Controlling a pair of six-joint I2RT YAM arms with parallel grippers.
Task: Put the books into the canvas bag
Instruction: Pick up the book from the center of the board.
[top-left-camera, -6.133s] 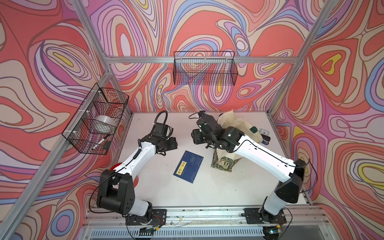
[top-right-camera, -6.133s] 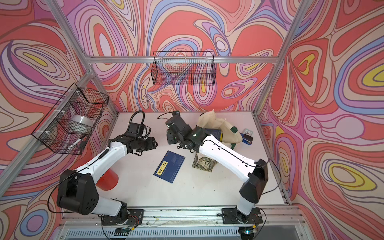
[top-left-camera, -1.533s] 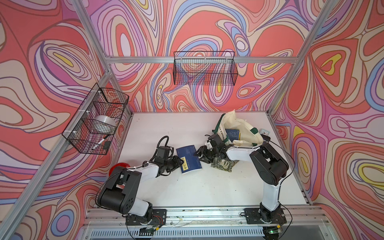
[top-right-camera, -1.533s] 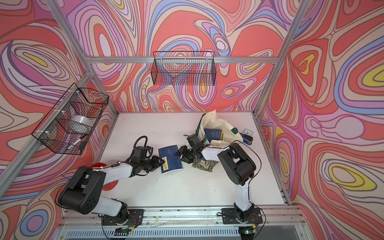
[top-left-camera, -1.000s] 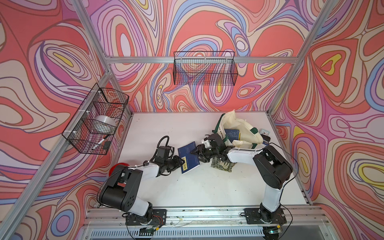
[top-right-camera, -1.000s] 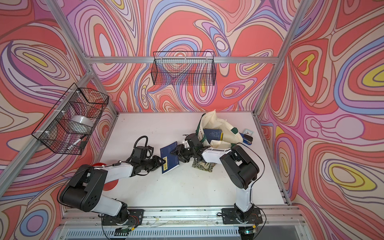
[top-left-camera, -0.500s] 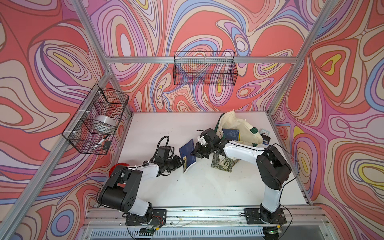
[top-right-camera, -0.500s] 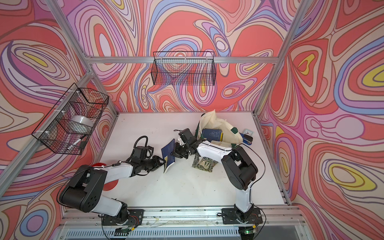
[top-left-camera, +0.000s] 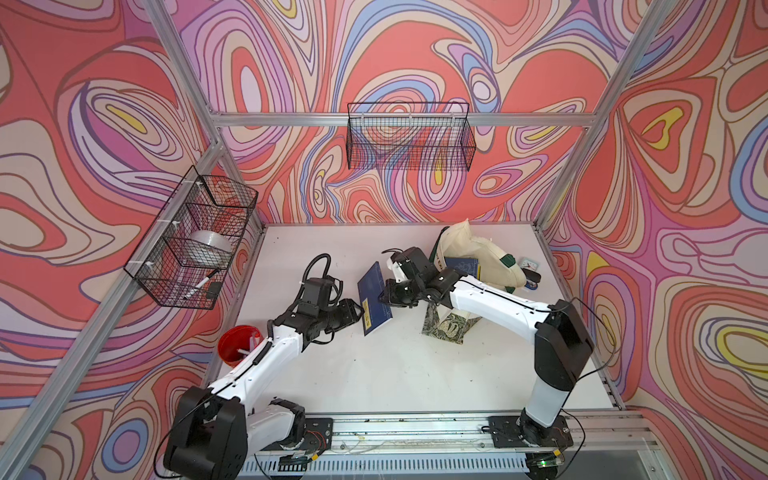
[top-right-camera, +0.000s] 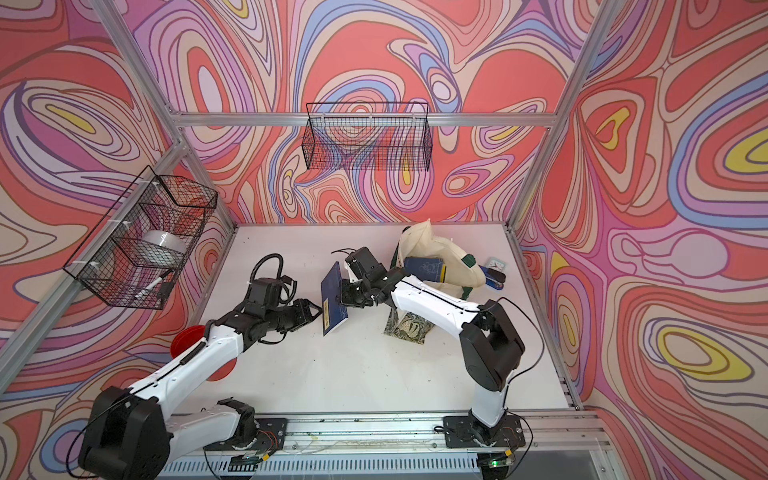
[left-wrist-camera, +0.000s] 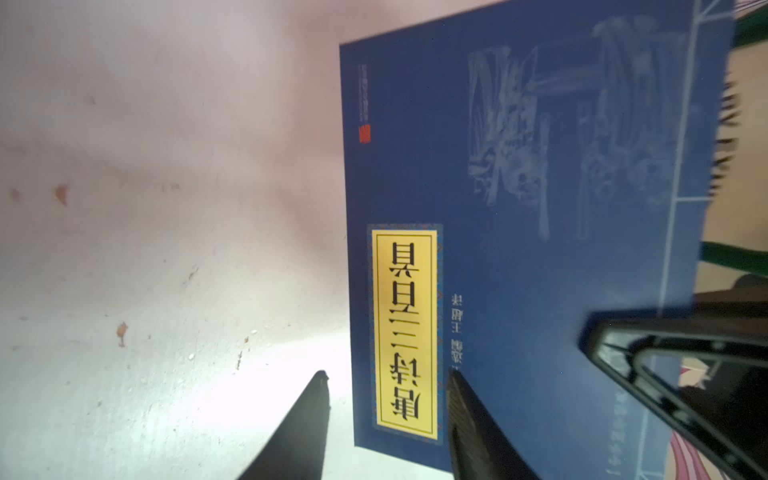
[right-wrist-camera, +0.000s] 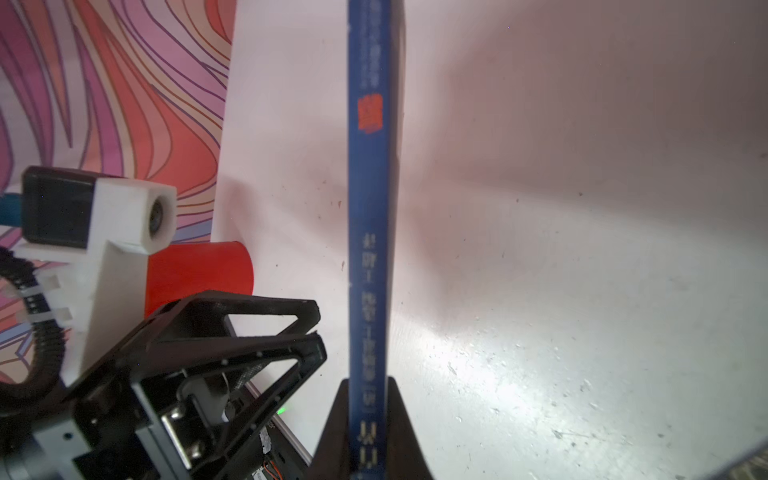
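A navy blue book (top-left-camera: 373, 297) with a yellow title label stands almost on edge above the mid-table, also seen in a top view (top-right-camera: 332, 300). My right gripper (right-wrist-camera: 368, 395) is shut on its spine edge (right-wrist-camera: 369, 208); it shows in both top views (top-left-camera: 386, 296) (top-right-camera: 343, 297). My left gripper (left-wrist-camera: 386, 376) is open just left of the book's cover (left-wrist-camera: 519, 249) and clear of it, as in a top view (top-left-camera: 358, 309). The cream canvas bag (top-left-camera: 471, 249) lies open at the back right, with another navy book (top-left-camera: 461, 266) in its mouth.
A red cup (top-left-camera: 237, 343) stands by the left arm near the table's left edge. A small blue-and-black stapler (top-left-camera: 532, 277) lies right of the bag. Black wire baskets hang on the back wall (top-left-camera: 409, 139) and the left wall (top-left-camera: 193, 245).
The right gripper has closed on the book, which now stands nearly upright. The left jaws are opening and have come off the book.
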